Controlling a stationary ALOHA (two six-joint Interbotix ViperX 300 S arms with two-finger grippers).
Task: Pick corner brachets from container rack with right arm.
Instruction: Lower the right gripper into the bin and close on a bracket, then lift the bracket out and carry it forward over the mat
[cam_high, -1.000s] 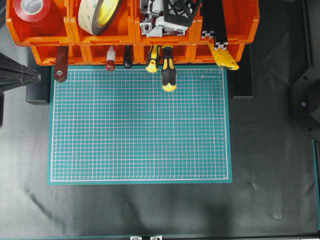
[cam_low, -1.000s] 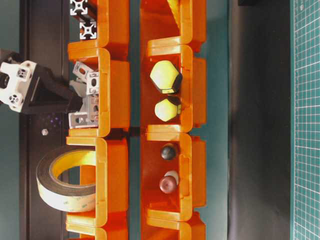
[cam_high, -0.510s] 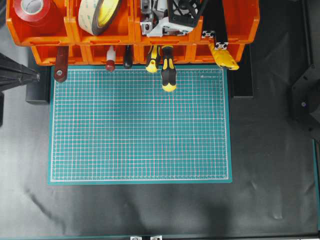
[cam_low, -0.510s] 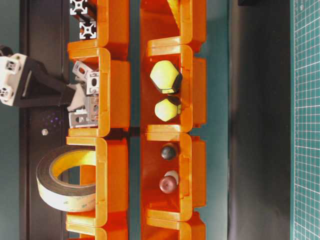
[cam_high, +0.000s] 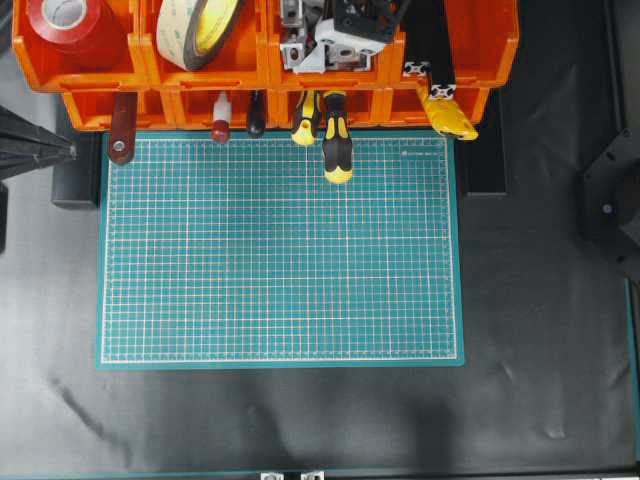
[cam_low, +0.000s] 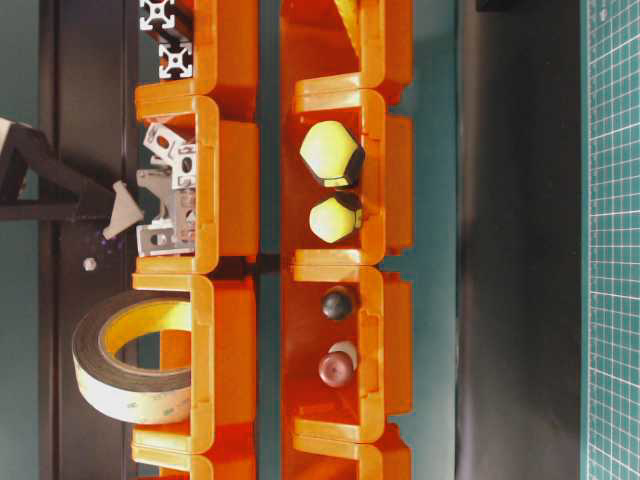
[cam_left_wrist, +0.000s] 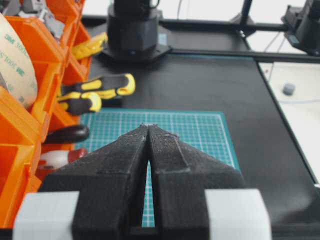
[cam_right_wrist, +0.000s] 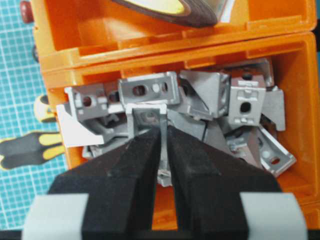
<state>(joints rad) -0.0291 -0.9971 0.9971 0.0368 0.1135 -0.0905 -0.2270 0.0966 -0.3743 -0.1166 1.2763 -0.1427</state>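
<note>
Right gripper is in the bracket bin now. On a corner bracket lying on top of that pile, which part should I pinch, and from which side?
Judging by the right wrist view, pinch one thin flat face of a top corner bracket, coming from above through the open top of the orange bin. The walls block side approaches, and the L-shape leaves an upstanding flange narrow enough for the right gripper. Its jaws are already shut on one such flange.

Table (cam_high: 540, 380): black, wrinkled sheet over it.
Mat (cam_high: 280, 250): green, gridded, flat on table.
Far edge (cam_left_wrist: 300, 75): white surface beyond black frame.
Light: even, bright.
</note>
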